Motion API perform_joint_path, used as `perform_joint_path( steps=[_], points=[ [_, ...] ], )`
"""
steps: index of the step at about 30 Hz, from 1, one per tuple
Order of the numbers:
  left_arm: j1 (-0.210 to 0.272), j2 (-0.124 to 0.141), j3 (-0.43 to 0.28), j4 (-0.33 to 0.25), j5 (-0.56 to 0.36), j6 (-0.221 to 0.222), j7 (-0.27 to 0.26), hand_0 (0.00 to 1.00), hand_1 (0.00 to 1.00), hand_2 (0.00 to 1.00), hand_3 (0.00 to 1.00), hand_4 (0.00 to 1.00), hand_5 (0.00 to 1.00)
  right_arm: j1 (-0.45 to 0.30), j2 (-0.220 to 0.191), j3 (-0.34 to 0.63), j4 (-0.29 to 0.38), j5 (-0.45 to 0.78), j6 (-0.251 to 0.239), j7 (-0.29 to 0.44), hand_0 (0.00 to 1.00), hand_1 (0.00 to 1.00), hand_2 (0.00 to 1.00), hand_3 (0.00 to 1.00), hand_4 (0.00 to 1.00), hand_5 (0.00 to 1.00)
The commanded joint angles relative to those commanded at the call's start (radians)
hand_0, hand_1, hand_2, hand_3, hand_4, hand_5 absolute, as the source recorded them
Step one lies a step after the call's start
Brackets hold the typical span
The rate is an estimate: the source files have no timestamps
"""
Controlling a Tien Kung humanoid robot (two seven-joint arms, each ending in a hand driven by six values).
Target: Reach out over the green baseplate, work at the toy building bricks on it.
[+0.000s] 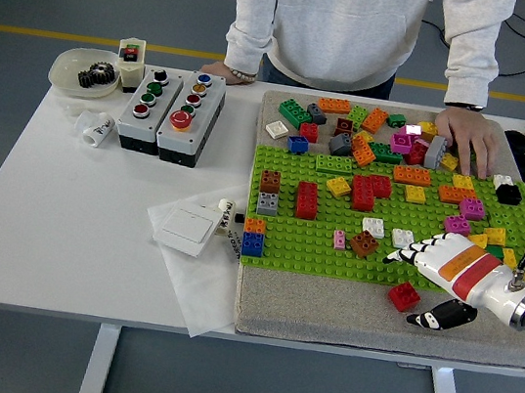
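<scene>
Bricks (363,192) of many colours sat studded over the green baseplate (306,233), which lay on a grey mat (324,314) on the right half of the white table (60,226). The right hand (435,267) reached in from the lower right and hovered over the baseplate's near right corner, fingers (402,253) spread and holding nothing, thumb (442,316) hanging out over the mat. A white brick (402,238) lay just at the fingertips, on the baseplate; another white brick (374,227) and a brown brick (364,243) sat a little further left. A red brick (404,297) lay loose on the mat, off the baseplate, just left of the thumb and below the palm. At the far side a person (358,23) stood with one hand (467,138) resting on the loose bricks at the mat's far right, the other hand (227,73) on the table edge near a button box (171,111). A bowl (83,71) stood at the far left.
</scene>
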Motion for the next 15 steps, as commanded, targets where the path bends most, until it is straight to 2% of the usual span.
perform_joint_path(
  steps=[3,4,9,10,15],
  points=[
    [0.000,0.000,0.002,0.000,-0.001,0.000,0.001,0.802,0.835,0.887,0.765,0.775,0.700,0.006,-0.001,-0.011,-0.018,-0.005,-0.001,0.005,0.505,0.537,0.626,0.640,0.786,0.206],
    [0.000,0.000,0.002,0.000,-0.001,0.000,0.001,0.801,0.833,0.885,0.766,0.777,0.699,0.007,-0.001,-0.013,-0.020,-0.005,-0.002,0.006,0.455,0.496,0.579,0.572,0.718,0.163],
    [0.000,0.000,0.001,0.000,0.003,-0.001,0.002,0.801,0.833,0.885,0.766,0.777,0.699,0.013,0.004,-0.020,-0.043,-0.005,-0.016,0.016,0.455,0.496,0.579,0.572,0.718,0.163],
    [0.000,0.000,0.001,0.000,0.003,-0.001,0.002,0.803,0.833,0.884,0.766,0.777,0.698,0.014,0.004,-0.022,-0.044,-0.005,-0.017,0.017,0.437,0.482,0.564,0.553,0.674,0.118],
    [-0.001,0.000,0.001,0.000,0.004,-0.001,0.003,0.803,0.833,0.884,0.766,0.777,0.698,0.016,0.006,-0.029,-0.054,-0.007,-0.017,0.018,0.437,0.482,0.564,0.553,0.674,0.118]
  ],
)
